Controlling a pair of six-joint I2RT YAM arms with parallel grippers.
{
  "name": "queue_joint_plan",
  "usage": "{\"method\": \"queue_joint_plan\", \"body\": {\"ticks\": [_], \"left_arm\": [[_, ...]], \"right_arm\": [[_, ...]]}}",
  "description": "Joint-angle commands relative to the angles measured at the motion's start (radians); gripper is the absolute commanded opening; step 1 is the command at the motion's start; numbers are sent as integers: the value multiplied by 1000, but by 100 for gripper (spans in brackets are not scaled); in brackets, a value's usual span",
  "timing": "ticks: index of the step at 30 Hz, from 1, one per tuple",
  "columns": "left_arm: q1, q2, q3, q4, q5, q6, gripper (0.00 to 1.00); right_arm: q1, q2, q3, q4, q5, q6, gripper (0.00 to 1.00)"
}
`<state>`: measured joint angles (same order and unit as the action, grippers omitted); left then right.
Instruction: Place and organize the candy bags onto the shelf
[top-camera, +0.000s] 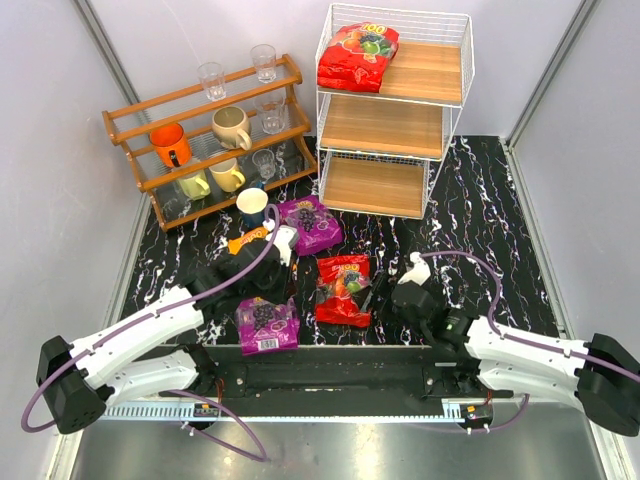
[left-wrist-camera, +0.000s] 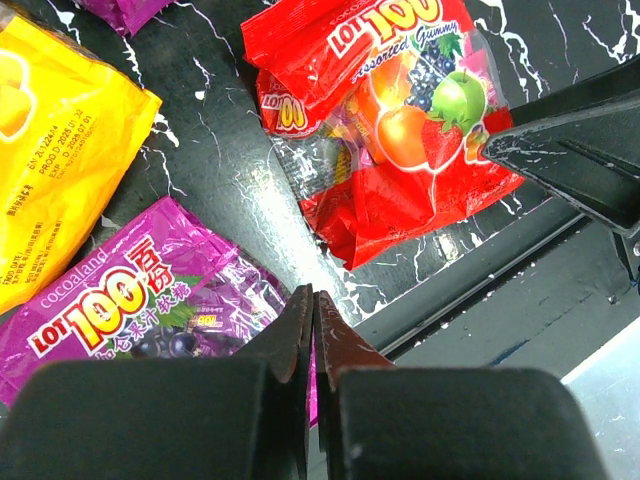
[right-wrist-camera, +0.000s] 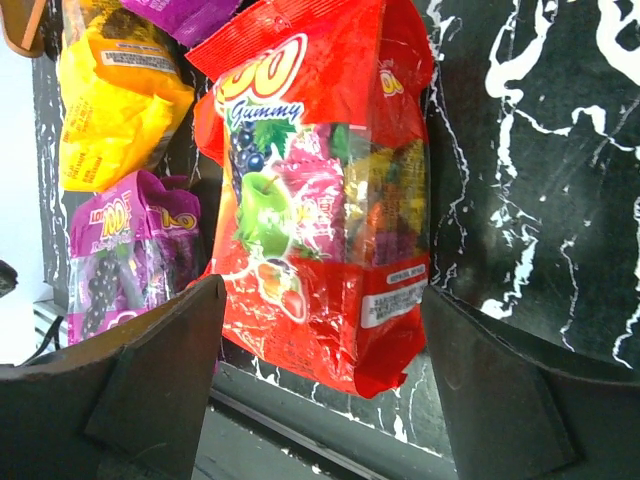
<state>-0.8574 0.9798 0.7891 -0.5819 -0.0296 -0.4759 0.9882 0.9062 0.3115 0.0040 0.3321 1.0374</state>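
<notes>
Straddling the red gummy bag (right-wrist-camera: 310, 180), the spread right gripper (right-wrist-camera: 320, 300) is seemingly preparing to clamp; the left gripper (left-wrist-camera: 312, 330) is idling pressed together.

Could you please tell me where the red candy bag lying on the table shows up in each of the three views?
Top external: the red candy bag lies at the picture's centre, on the table.
Left wrist: red candy bag in the upper right.
Right wrist: red candy bag fills the middle.
Shared landmark: the purple bag beside it, by the near edge.
</notes>
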Motion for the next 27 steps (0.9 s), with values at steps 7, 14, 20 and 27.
{"method": "queue_joint_plan", "body": {"ticks": [7, 14, 20, 27], "left_arm": [[4, 0, 4, 24, 19, 0, 0], [6, -38, -8, 10, 14, -4, 0], [6, -46, -2, 7, 8, -4, 0], [6, -33, 6, 7, 11, 0, 0]], "right_arm": [[0, 141, 38, 129, 19, 24, 65], [-2, 99, 231, 4, 54, -161, 0], [-2, 83, 667, -306, 128, -519, 0], [-83, 189, 1157, -429, 133, -795, 0]]}}
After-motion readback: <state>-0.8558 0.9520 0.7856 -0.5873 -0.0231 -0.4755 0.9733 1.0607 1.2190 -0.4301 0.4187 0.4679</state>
